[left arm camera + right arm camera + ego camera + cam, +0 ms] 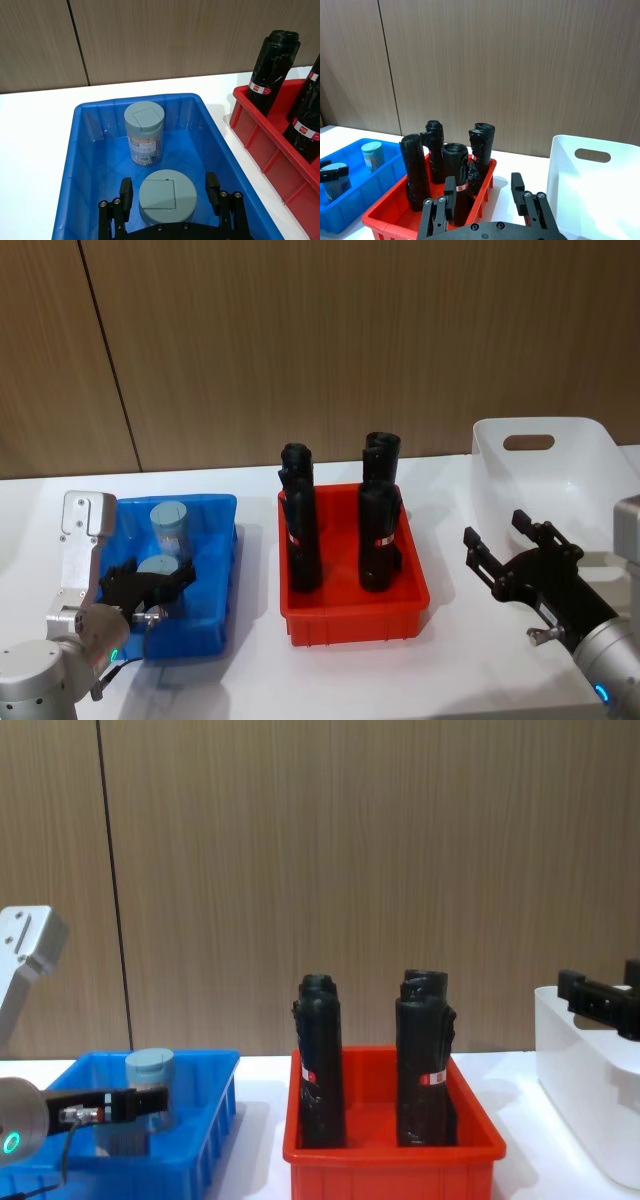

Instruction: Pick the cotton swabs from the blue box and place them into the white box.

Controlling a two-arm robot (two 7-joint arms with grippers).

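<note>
Brown wood panels (300, 340) fill the back of the room, and a white table (250, 680) holds three bins in a row. At the lower left of the head view you see the blue box (100, 122). Two jars of cotton swabs stand upright in it, lids on top, so their long side runs up and down.

Your left gripper (169, 186) is down inside the blue box. Its fingers are spread apart, one on each side of the near jar (167, 202). In the left wrist view a thin gap shows on both sides, so I think the fingers are not touching it yet. The jar sits right between them, so the next move looks like a plain squeeze and a lift straight up. The far jar (144, 132) stands just behind, toward the top of that view, clear of the fingers.

The red bin (355, 620) sits in the middle of the head view with four tall black rolls (300, 530) in it. They stand higher than the jars, so carry the jar over them or around them.

The white box (590, 455) is at the far right of the head view, well apart from the blue box. Your right gripper (495, 528) hangs just in front of it with its fingers spread and nothing in them. The left arm is much nearer to the jars.
</note>
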